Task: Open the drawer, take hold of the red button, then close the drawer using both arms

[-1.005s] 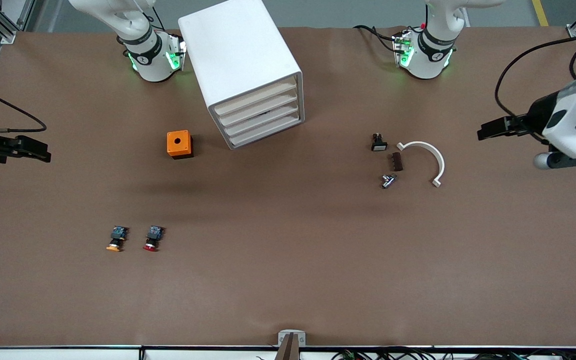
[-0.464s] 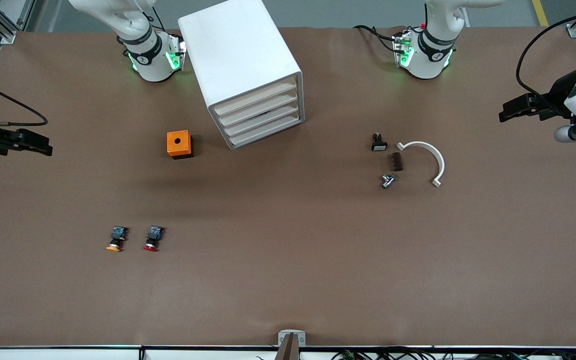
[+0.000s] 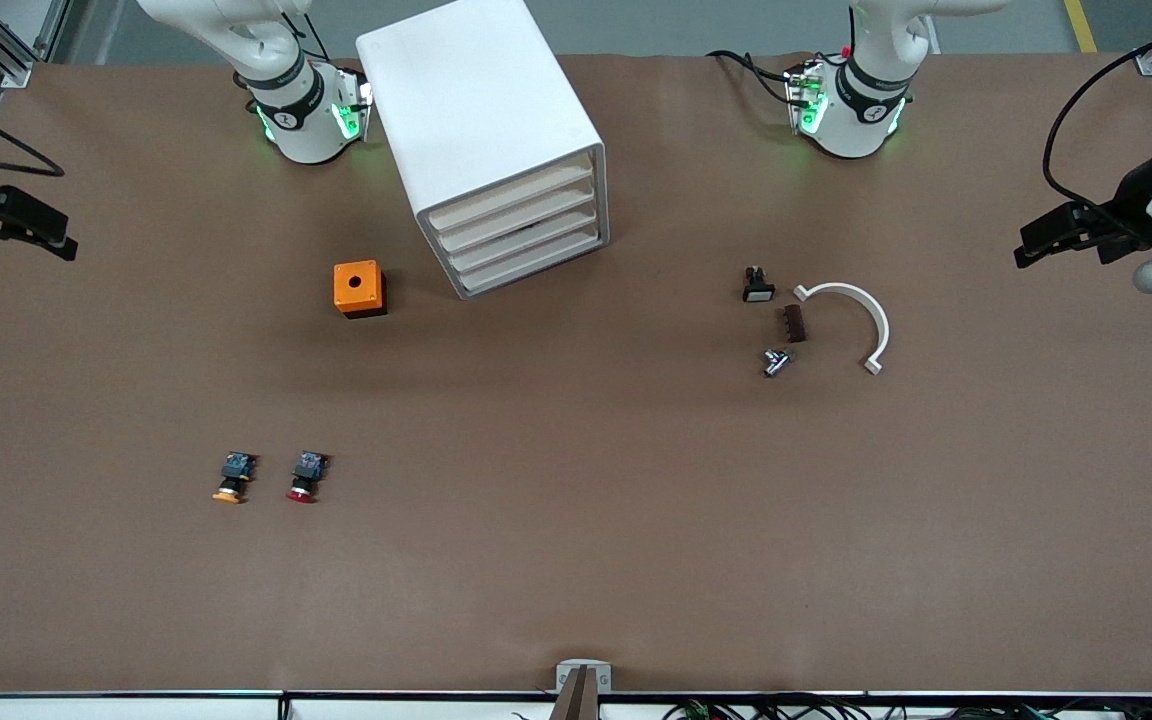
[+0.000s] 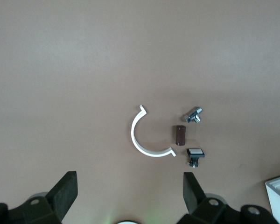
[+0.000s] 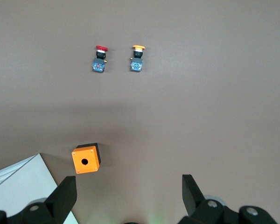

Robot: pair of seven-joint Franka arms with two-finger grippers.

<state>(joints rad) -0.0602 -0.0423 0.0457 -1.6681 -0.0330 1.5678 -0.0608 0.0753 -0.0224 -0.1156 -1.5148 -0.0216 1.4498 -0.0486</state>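
The white boxy cabinet stands at the table's base edge, all drawers shut, fronts angled toward the left gripper; both it and the right gripper hang with jaws apart at opposite table ends, and the red-capped black button lies nearer the right arm.

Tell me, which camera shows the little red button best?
The right wrist view: the red button shows large, cap and bluish block clear. The front view shows it tiny, beside the orange button. The left wrist view misses it.
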